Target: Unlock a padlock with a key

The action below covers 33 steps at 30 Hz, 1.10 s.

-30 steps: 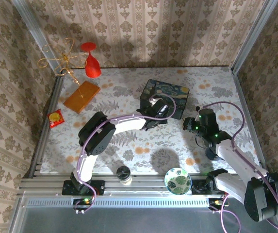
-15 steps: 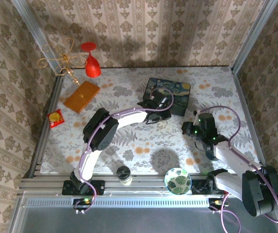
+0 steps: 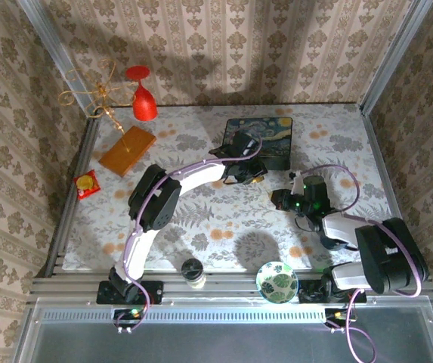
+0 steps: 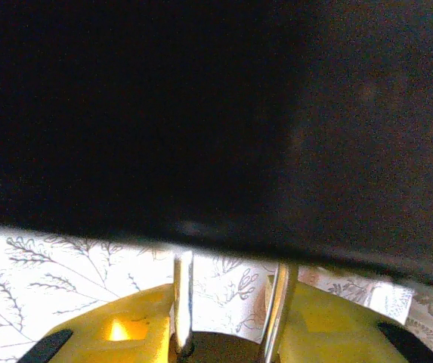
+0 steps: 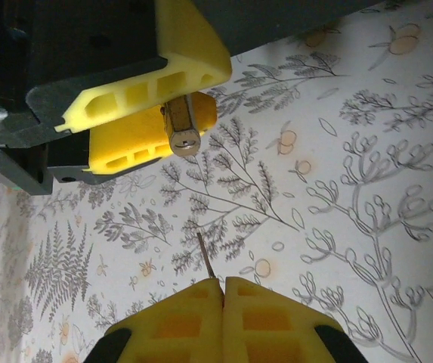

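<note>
because the key has to enter the lock end-on, both arms hold their pieces off the tablecloth point(image 5: 337, 189), facing each other near mid-frame in the top view.

nearest, bottom centre of the right wrist view: right gripper point(image 5: 222, 286), yellow pads pressed fully together and pinching the key point(image 5: 205, 255) by its head. the thin blade sticks up and slightly left, left bare for insertion.

beyond it, upper left of that view: left gripper point(image 4: 227, 333), fingers part-way apart and clamped on the sides of the padlock point(image 5: 181, 127). that grip leaves the keyhole end uncovered, and it faces the key. tip and hole are apart, nearly in line.

bottom centre of the left wrist view: shackle point(image 4: 182, 291) legs rise between the pads. i judge the lock not yet opened.

farthest, upper centre of the top view: starry-night box point(image 3: 270, 138), just behind the left gripper.

next move calls for fine alignment. a small offset would likely skid the tip off the brass.
</note>
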{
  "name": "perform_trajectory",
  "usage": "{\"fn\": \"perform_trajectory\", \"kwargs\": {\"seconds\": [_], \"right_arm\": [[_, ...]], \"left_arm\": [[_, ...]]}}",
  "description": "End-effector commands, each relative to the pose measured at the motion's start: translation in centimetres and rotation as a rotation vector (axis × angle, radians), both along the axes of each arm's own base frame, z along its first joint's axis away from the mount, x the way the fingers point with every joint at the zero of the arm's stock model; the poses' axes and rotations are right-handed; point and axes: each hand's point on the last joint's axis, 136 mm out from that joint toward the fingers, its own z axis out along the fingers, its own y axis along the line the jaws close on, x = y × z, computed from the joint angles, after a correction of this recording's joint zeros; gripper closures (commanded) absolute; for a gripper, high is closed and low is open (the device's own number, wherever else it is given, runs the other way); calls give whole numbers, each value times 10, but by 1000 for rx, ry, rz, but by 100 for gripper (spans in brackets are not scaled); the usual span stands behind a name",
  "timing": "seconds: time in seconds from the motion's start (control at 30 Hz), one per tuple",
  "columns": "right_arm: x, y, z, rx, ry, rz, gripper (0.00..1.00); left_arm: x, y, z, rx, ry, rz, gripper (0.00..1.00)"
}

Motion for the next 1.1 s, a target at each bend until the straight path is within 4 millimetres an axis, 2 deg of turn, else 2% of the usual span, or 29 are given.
{"fn": "perform_trajectory", "kwargs": {"seconds": [0.0,0.6,1.07], "right_arm": [[17,10,20,41,-91,47,100],[35,2,15,105,-110,6,100],[39,1,19,119,-142,-7,100]], "left_arm": [[-7,-8,6,-69,86,7,100],[-5,-12,0,-80,94,12,100],[-4,-14,-3,-89,109,21,100]]}}
